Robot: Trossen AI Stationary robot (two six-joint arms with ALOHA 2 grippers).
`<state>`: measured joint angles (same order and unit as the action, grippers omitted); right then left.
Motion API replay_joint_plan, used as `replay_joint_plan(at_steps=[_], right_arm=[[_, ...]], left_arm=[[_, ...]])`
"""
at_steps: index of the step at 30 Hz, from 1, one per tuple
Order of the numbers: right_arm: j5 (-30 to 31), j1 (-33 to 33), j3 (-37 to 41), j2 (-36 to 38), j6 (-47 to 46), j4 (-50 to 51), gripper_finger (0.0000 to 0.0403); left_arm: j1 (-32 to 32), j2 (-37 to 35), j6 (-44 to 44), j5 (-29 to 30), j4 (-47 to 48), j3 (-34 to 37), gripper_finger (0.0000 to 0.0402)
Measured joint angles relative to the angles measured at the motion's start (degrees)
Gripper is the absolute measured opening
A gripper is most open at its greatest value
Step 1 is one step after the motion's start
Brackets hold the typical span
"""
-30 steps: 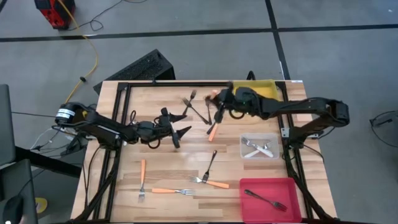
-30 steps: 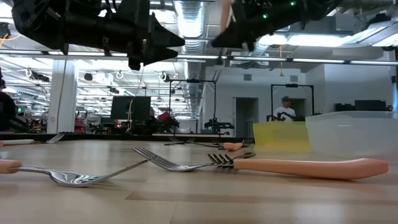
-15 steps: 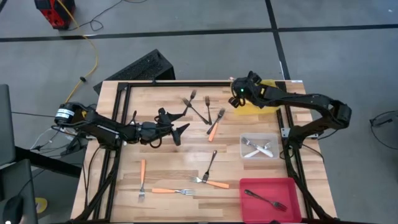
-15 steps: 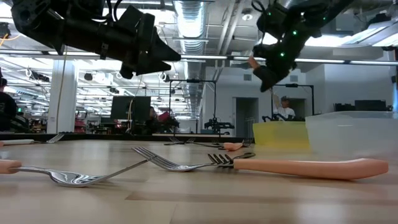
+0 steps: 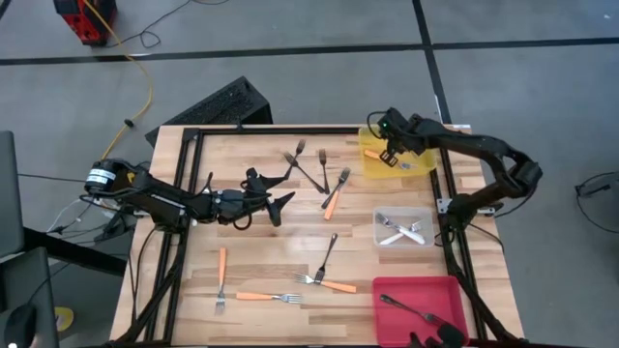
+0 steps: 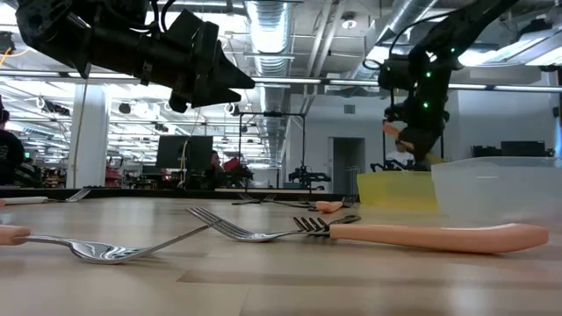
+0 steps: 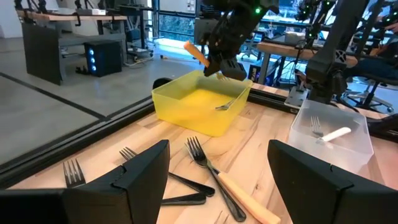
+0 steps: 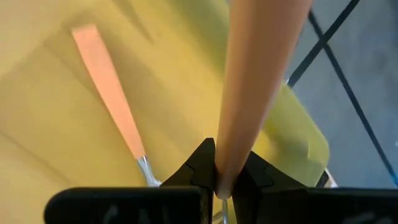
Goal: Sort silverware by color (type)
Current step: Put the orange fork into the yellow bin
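Right gripper (image 8: 219,180): clamped on orange-handled fork (image 8: 255,74), above yellow bin (image 5: 418,166).
Risk: your release may bounce it over the bin's rim.

Your high view is evenly lit from overhead, soft short shadows under the arms on the wooden table (image 5: 251,261); no glare there; slight barrel curve along the floor lines at the frame edges. Your low view is backlit; ceiling strip lights (image 6: 272,17) blow out to white, the arms go to near silhouette; the nearest orange-handled fork (image 6: 430,235) is soft, the room behind sharper. Your left wrist view is bright, window light from the back; its own fingers (image 7: 137,177) are dark and blurred. Your right wrist view is worst; the held orange handle (image 8: 255,81) is a close blur; the yellow bin (image 8: 74,118) floor is soft, washed.
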<state>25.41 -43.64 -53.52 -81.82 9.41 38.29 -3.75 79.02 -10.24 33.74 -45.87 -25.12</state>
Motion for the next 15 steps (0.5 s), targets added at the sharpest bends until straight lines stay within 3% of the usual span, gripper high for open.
replay_joint_plan(at_steps=[15], right_arm=[[-0.1, -1.3, 0.0, -9.8, 9.2, 2.3, 0.0050]], left_arm=[[0.0, 0.0, -0.1, 0.1, 0.2, 0.0, 0.0256]])
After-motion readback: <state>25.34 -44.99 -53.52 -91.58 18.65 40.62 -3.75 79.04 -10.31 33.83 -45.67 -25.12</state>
